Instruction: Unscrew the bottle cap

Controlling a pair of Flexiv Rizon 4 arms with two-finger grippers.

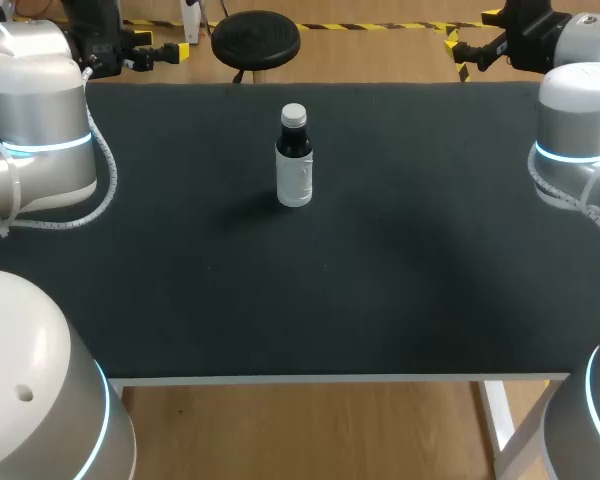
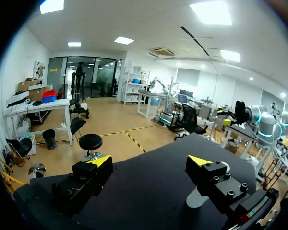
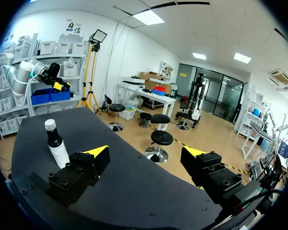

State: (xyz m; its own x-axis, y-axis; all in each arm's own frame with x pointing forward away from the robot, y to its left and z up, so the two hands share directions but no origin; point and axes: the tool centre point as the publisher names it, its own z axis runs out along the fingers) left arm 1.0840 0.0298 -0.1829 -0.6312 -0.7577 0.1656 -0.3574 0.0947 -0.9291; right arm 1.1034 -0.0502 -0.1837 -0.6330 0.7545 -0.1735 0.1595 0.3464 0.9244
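Black table [image 1: 400, 290] carries the bottle [image 1: 294, 165] upright, near its far edge's middle. My left fingers [image 2: 93, 175] and right fingers [image 3: 89, 165] stand spread, empty. Likely light, smooth, tippy: I'd pinch its body, then twist the pale cap [image 1: 294, 114].

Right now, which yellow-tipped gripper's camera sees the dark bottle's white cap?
The right gripper: the whole dark bottle, white cap included, stands beside it. The left gripper has a finger hiding most.

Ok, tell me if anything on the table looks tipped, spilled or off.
Nothing stands out. The bottle stands upright on the table, cap on, with no spill around it. The left fingers and right fingers are open, clear of it.
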